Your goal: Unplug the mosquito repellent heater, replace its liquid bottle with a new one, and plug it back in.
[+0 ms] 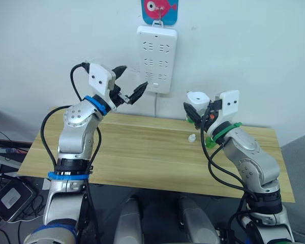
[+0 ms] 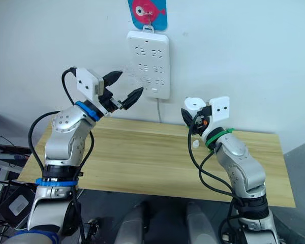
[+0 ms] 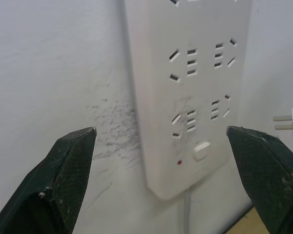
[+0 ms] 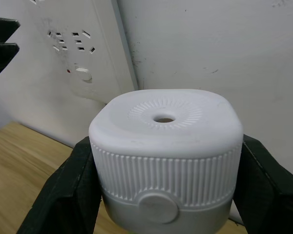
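Observation:
My right gripper [image 1: 197, 105] is shut on the white mosquito repellent heater [image 1: 197, 97] and holds it above the table's far right side, right of the power strip. In the right wrist view the heater [image 4: 165, 146] sits between both fingers, ring side towards the camera. Its metal prongs [image 3: 284, 123] point left, towards the strip. A green bottle [image 1: 210, 142] stands on the table, mostly hidden behind my right forearm; I cannot tell which bottle it is. A small white piece [image 1: 192, 138] lies beside it. My left gripper [image 1: 132, 80] is open and empty, just left of the strip's lower sockets.
The white power strip [image 1: 156, 58] hangs on the wall from a pink fish hook [image 1: 160, 10], its cable dropping behind the wooden table [image 1: 142, 152]. Its sockets [image 3: 185, 119] are free. A black box [image 1: 10, 198] and cables lie on the floor at the left.

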Controlling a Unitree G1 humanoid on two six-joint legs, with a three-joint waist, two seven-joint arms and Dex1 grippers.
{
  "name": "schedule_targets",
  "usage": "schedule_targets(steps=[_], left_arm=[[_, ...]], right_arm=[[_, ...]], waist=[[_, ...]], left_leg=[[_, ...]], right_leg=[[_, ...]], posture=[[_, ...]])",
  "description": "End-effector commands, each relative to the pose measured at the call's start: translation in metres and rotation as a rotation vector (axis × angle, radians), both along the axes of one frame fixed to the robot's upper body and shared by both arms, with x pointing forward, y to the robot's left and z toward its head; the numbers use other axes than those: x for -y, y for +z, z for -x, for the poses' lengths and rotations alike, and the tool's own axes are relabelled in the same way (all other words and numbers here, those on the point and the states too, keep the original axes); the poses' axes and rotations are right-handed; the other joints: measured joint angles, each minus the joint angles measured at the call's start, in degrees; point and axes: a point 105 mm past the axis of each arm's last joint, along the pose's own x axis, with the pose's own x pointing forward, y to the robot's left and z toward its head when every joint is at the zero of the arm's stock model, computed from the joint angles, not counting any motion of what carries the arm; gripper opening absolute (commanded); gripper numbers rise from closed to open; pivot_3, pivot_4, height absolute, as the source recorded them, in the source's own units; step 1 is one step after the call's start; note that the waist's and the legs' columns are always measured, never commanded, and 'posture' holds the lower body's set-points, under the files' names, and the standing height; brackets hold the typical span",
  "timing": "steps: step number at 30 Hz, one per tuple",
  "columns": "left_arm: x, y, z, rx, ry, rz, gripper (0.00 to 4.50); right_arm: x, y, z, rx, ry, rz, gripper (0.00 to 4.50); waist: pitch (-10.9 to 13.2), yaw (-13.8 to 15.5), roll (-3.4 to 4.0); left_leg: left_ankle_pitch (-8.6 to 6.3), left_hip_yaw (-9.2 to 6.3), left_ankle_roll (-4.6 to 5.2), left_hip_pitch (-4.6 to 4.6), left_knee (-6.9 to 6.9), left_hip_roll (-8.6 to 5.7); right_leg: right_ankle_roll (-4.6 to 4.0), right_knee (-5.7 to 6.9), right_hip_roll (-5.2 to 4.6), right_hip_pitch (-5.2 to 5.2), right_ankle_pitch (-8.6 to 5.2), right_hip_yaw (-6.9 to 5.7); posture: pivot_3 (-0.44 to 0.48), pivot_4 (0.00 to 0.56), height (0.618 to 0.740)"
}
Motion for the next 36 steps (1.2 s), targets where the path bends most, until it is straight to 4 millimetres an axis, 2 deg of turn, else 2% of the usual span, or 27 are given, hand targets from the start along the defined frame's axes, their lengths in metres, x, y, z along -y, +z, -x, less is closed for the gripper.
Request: schedule_targets(steps=[1,5,9,19,25,28,36], left_arm=[[0.010,0.005,-0.005,0.012,-0.081,-0.036,4.50],[0.011,0.003,-0.019,-0.018,-0.108,-0.055,4.50],[0.016,0.001,-0.024,-0.026,-0.158,-0.082,4.50],[0.034,-0.002,-0.025,-0.076,-0.300,-0.132,4.50],[0.039,0.003,-0.014,-0.180,-0.439,-0.058,4.50],[0.037,0.004,-0.009,-0.236,-0.479,-0.005,3.94],[0.032,0.012,-0.010,-0.287,-0.470,0.084,1.72]], right_arm=[[-0.003,0.028,0.014,0.099,0.043,-0.046,3.16],[-0.004,0.030,0.017,0.099,0.054,-0.052,3.16],[0.002,0.029,0.018,0.091,0.027,-0.065,3.16],[0.004,0.032,0.018,0.093,0.019,-0.082,3.16],[-0.006,0.033,0.023,0.094,0.078,-0.069,3.16],[-0.006,0.030,0.023,0.082,0.069,-0.070,3.16],[-0.012,0.035,0.029,0.076,0.108,-0.098,3.16]], waist=[[0.00,0.00,0.00],[-0.01,-0.14,-0.01],[-0.01,-0.31,-0.01],[-0.01,-0.90,-0.01],[-0.01,-1.43,-0.01],[-0.01,-1.48,-0.01],[0.00,-1.43,-0.01]], left_leg=[[0.00,0.00,0.00,0.00,0.00,0.00],[0.00,-0.02,0.00,-0.01,0.01,0.00],[0.00,-0.03,0.00,-0.01,0.02,0.00],[0.00,-0.07,0.00,-0.04,0.04,-0.02],[0.00,-0.07,0.01,-0.03,0.02,-0.02],[0.00,-0.09,0.01,-0.03,0.01,-0.02],[0.00,-0.10,0.00,-0.03,0.03,-0.03]], right_leg=[[0.00,0.01,0.00,0.00,0.00,0.00],[0.00,0.03,0.00,0.00,0.00,-0.03],[0.00,0.05,0.00,-0.01,0.00,-0.03],[0.01,0.06,0.00,-0.01,0.01,-0.06],[0.01,0.08,0.01,-0.01,0.01,-0.06],[0.01,0.10,0.01,-0.02,0.00,-0.07],[0.01,0.12,0.00,-0.01,0.01,-0.07]], posture=[[-0.063,0.220,0.740],[-0.088,0.217,0.740],[-0.108,0.222,0.740],[-0.114,0.229,0.740],[-0.120,0.240,0.740],[-0.124,0.244,0.740],[-0.132,0.251,0.740]])
